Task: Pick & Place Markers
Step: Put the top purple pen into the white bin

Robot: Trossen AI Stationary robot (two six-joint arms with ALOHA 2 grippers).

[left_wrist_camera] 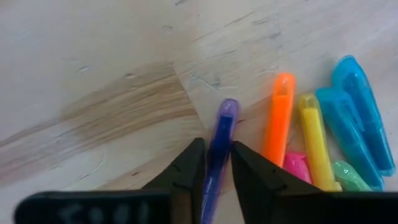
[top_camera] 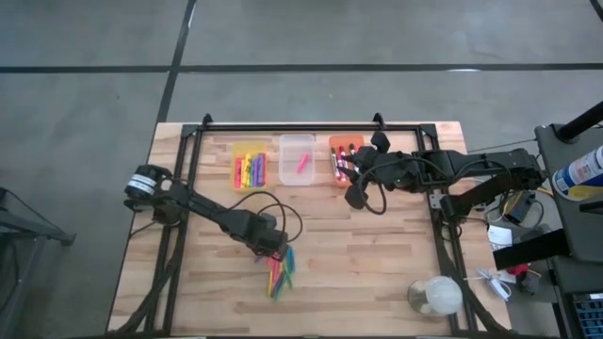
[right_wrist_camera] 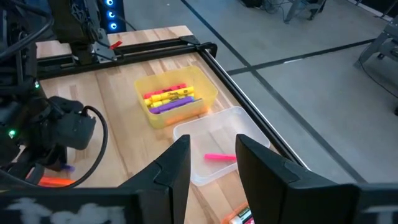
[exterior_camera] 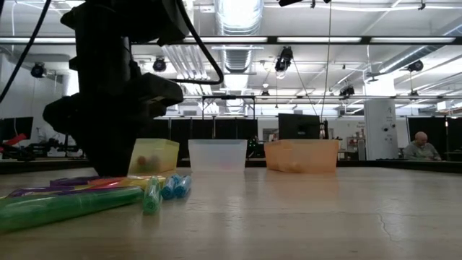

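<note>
Here a purple marker [left_wrist_camera: 219,149] lies on the wooden table [top_camera: 377,264] at the left edge of a loose pile of markers [top_camera: 281,271], near the table's front middle. The left gripper [left_wrist_camera: 215,163] is down over it, its two fingers narrowed to either side of the marker's body and touching or almost touching it; the marker rests on the wood. Just right of it lie an orange marker [left_wrist_camera: 277,118], a yellow one [left_wrist_camera: 314,140] and two blue ones [left_wrist_camera: 354,124]. Farther back stand three bins: a yellow bin [top_camera: 250,165] with several markers, a clear bin [top_camera: 296,159] with one pink marker [right_wrist_camera: 219,157], and an orange bin [top_camera: 345,162]. The right gripper [right_wrist_camera: 212,163] hovers by the orange bin, fingers partly open and empty.
</note>
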